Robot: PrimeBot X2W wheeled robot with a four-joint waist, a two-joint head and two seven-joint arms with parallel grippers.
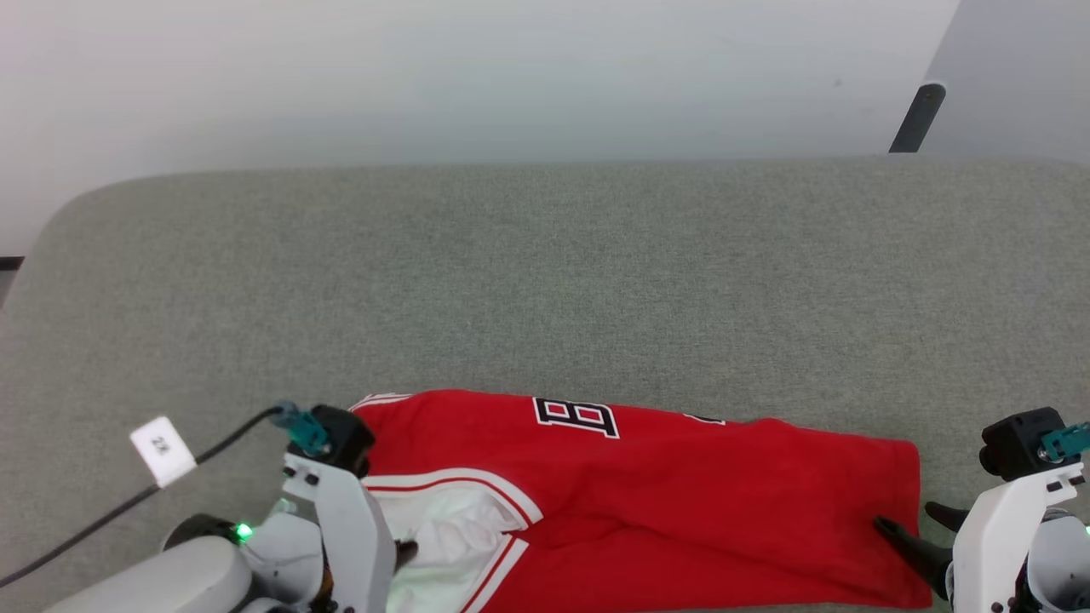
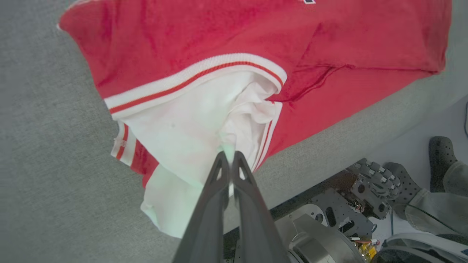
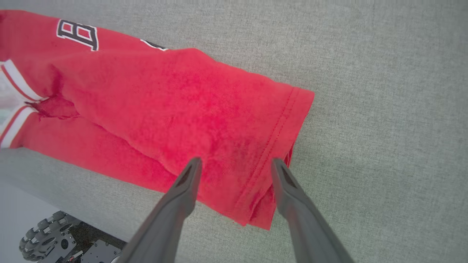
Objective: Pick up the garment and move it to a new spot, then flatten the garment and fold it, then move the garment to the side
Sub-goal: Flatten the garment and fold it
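1. A grey upholstered surface (image 1: 545,272) with a rounded far-left corner spanned the scene.
2. A pale wall (image 1: 426,77) rose behind the surface's far edge.
3. A dark slanted post (image 1: 918,117) stood beyond its far-right part.
4. A white tag (image 1: 163,449) on a black cable (image 1: 102,519) hung over its near-left part.
5. A person's dark perforated shoe (image 2: 441,157) rested on the pale floor (image 2: 413,142) below its near edge.

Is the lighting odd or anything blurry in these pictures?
Left wrist view: the garment shows a faint green cast on its white sleeve at the left gripper, whose shut fingers look soft near the lens. Head view: soft light; a green lamp glows on the left arm. Right wrist view: crisp weave, a shadow on the red cloth by the open right gripper.
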